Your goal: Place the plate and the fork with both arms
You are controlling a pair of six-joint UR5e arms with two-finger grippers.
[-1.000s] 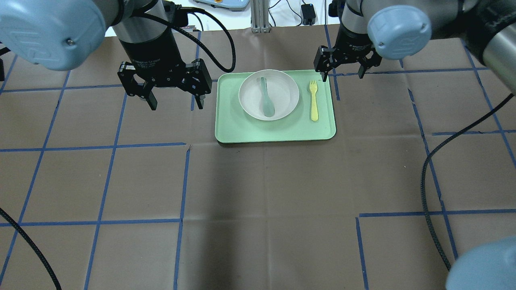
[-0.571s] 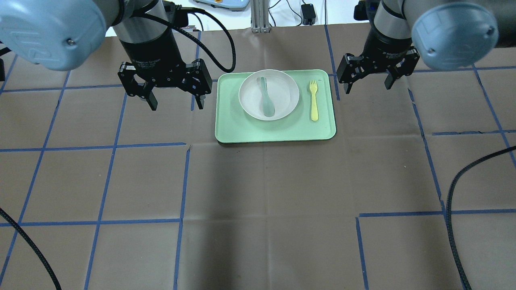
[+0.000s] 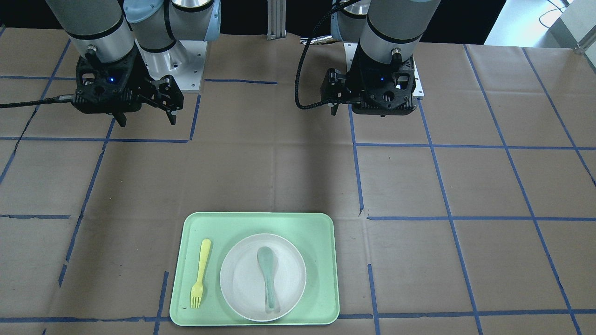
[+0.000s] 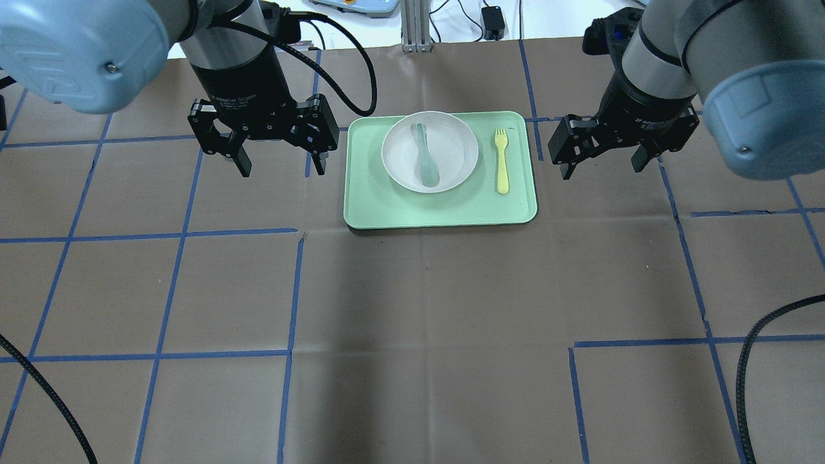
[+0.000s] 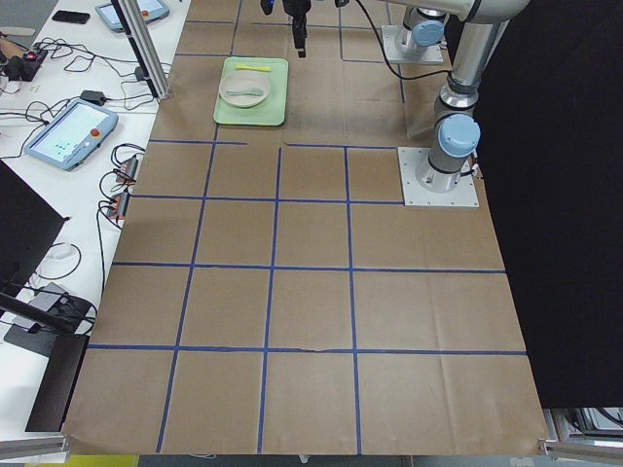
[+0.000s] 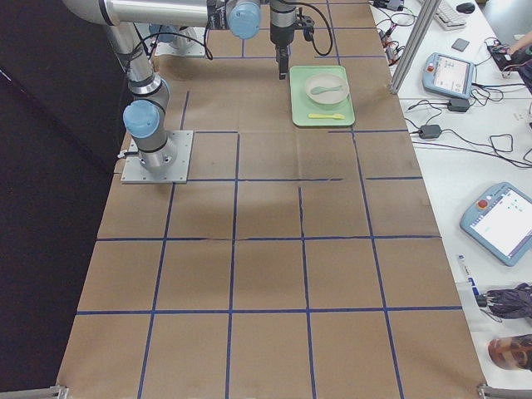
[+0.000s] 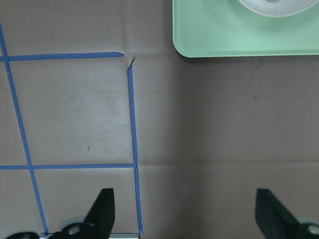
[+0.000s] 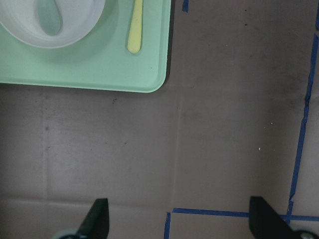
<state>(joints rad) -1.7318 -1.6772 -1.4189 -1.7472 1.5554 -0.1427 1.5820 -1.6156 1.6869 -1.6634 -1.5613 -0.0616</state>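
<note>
The off-white plate [image 4: 459, 151] lies on the mint-green tray [image 4: 361, 193], with a pale grey-green spoon [image 4: 425, 161] in it. The yellow fork [image 4: 502, 161] lies on the tray to the plate's right. The front view shows the plate [image 3: 242, 279] and the fork [image 3: 200, 274] as well. My left gripper [image 4: 282, 169] hangs open and empty just left of the tray. My right gripper [image 4: 602, 171] hangs open and empty to the right of the tray, apart from the fork. The right wrist view shows the fork [image 8: 134, 30] and the plate [image 8: 75, 25] at its top left.
Brown paper with blue tape lines covers the table [image 4: 425, 322]. The tray's corner [image 7: 224, 30] shows at the top of the left wrist view. Tablets and cables [image 6: 453, 75] lie beyond the table's far edge. A black cable [image 4: 747, 361] hangs at the right.
My right gripper has moved from the tray's far right corner out to the right and nearer, away from the fork. The left gripper, the plate and the fork have not moved.
</note>
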